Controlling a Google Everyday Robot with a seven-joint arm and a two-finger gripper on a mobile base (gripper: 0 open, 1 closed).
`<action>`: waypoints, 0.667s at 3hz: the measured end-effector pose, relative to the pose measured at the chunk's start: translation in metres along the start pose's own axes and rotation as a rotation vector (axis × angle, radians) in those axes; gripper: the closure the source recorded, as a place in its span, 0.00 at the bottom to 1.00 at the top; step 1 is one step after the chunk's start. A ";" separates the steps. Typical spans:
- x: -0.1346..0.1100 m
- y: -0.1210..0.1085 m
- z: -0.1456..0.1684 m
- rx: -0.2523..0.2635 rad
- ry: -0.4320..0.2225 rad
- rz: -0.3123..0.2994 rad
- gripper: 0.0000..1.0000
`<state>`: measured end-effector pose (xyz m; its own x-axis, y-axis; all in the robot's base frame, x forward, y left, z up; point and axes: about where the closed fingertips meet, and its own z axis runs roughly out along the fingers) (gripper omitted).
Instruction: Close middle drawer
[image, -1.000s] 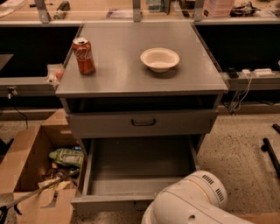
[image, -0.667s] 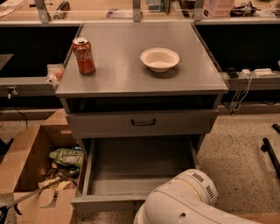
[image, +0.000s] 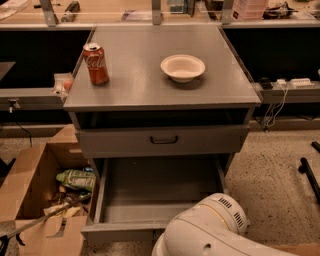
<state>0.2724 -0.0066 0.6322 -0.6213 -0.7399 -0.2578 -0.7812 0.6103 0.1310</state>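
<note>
1. Grey cabinet, flat top surface (image: 140, 85), centre frame; speckled floor (image: 270, 180) around it; a wooden bench runs behind it along the top edge of the frame.
2. middle drawer (image: 160, 185): open, extended well out toward the camera below the upper drawer; deep rectangular tray, long side walls visible; front panel sits low in frame, and its right end is hidden behind the robot arm.
3. Robot arm (image: 210, 232): white rounded housing with vent slots, bottom right of frame, overlapping the drawer's front-right corner in this view; can't tell whether it touches the drawer.
4. gripper: not visible, out of frame or hidden by the arm housing; can't tell whether it is open, closed or holding anything.
5. Cardboard box (image: 30, 185): on the floor just left of the open drawer, flaps open; a green packet (image: 75, 179) and mixed clutter inside.
6. upper drawer (image: 125, 142): directly under the top surface, broad flat front showing, with a dark gap above it; black handle (image: 164, 140) at its centre.
7. Bowl (image: 182, 67): white, upright, on the surface right of centre.
8. Red soda can (image: 95, 63): upright on the surface near its left edge, well apart from the bowl.
</note>
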 end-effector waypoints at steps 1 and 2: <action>0.000 0.000 0.000 0.000 0.000 0.000 0.50; 0.000 0.000 0.000 0.000 0.000 0.000 0.27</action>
<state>0.2724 -0.0066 0.6322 -0.6213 -0.7399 -0.2578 -0.7812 0.6103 0.1310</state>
